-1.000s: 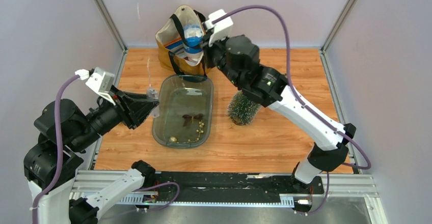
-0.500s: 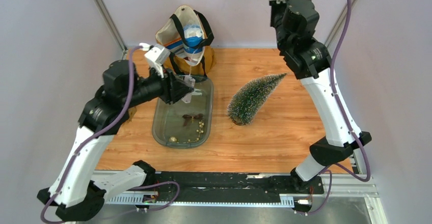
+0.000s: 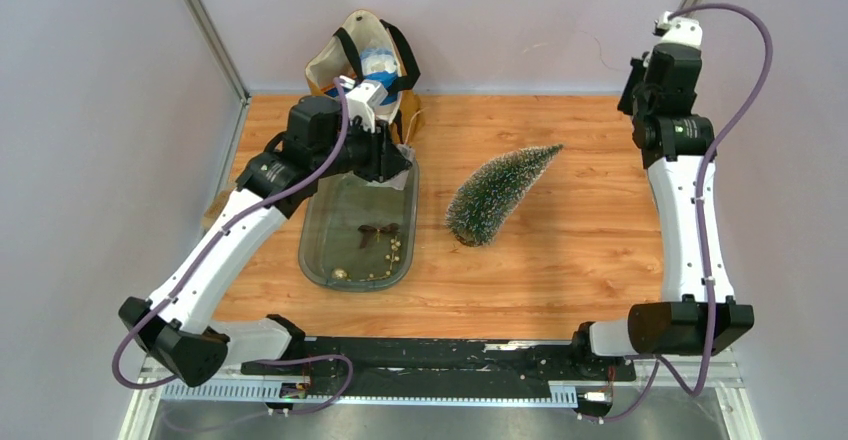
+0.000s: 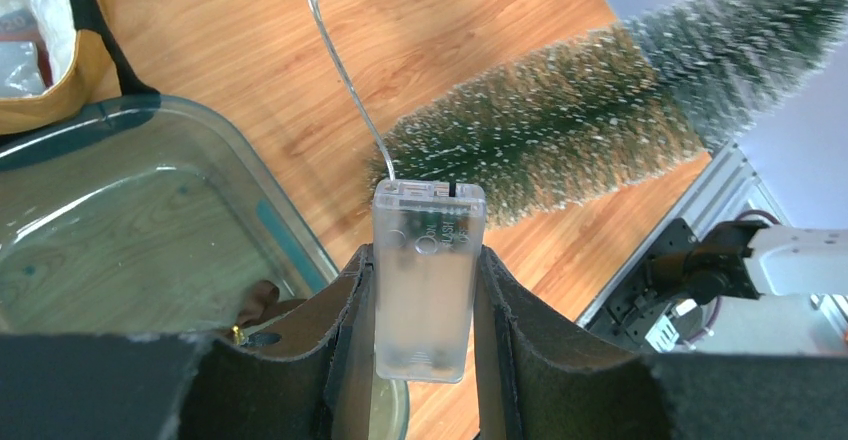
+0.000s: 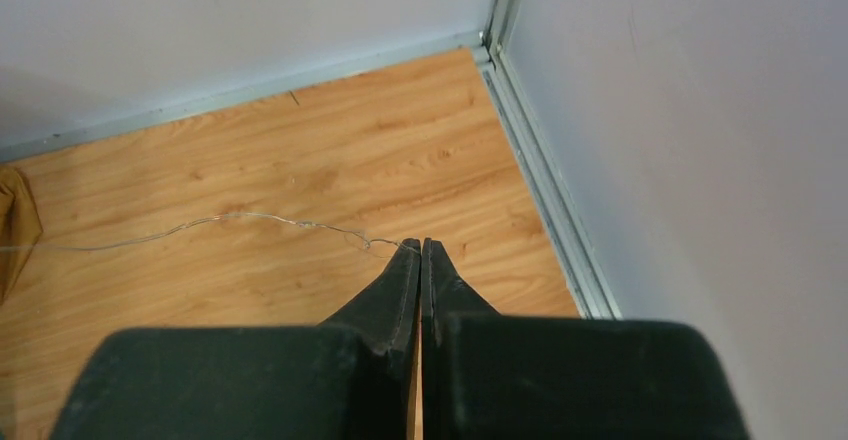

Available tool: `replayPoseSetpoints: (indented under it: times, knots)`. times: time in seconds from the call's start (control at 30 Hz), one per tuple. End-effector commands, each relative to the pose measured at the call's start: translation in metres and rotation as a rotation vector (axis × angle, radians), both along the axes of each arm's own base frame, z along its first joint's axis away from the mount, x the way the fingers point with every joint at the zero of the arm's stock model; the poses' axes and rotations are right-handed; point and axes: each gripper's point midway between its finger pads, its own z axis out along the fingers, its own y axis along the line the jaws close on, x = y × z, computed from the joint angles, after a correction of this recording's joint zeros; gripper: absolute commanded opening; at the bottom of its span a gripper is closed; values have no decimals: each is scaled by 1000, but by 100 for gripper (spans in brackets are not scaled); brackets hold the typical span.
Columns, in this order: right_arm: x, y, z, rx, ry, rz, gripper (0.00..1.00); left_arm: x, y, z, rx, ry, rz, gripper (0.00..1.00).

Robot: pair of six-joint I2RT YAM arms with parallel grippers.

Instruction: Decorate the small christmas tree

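The left hand [image 4: 425, 260] grasps a clear battery box [image 4: 425, 300] over the far end of the clear tray [image 3: 312, 260]. The small christmas tree [image 3: 495, 195] stands leaning on the surface [image 3: 560, 260], just right of that hand. The right hand [image 5: 421, 250], raised at far right and well apart from the tree, is clenched on the thin wire [image 5: 250, 216].

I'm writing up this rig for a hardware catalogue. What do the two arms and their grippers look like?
The left arm and right arm have white links between bulky black joints. A purple cable loops along each to a white box at the wrist. The left gripper and right gripper have matte black fingers that taper to narrow tips.
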Motion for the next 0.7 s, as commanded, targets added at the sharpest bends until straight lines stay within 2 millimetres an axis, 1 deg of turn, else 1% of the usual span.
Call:
replayPoseSetpoints:
  times: [0.0,0.1,0.13,0.17,0.2,0.23,0.27,0.37,0.47,0.57,0.67]
  knots:
    - [-20,-3,-31,126,43,1,0,21,-8,-17,9,8,31,0]
    - [-31,-10,-74,184,131,-38,0,31,-17,-45,36,82,31,0]
    - [-35,-12,-87,200,157,-45,0,31,-19,-49,36,95,20,0]
    - [-39,-15,-101,211,185,-62,0,32,-21,-61,42,119,18,0]
    - [-44,-18,-113,221,210,-76,0,33,-23,-65,35,123,20,0]
    - [-48,-20,-120,235,221,-89,0,35,-24,-74,42,143,25,0]
    - [-54,-22,-133,251,244,-109,0,36,-25,-75,34,146,27,0]
    - [-66,-21,-151,301,261,-131,0,38,-25,-92,55,183,43,0]
    - [-78,-19,-161,346,262,-160,0,37,-26,-103,53,214,51,0]
    - [-89,-18,-172,369,263,-180,0,37,-26,-107,42,228,73,0]
    - [-97,-15,-180,387,274,-185,0,35,-27,-117,41,257,80,0]
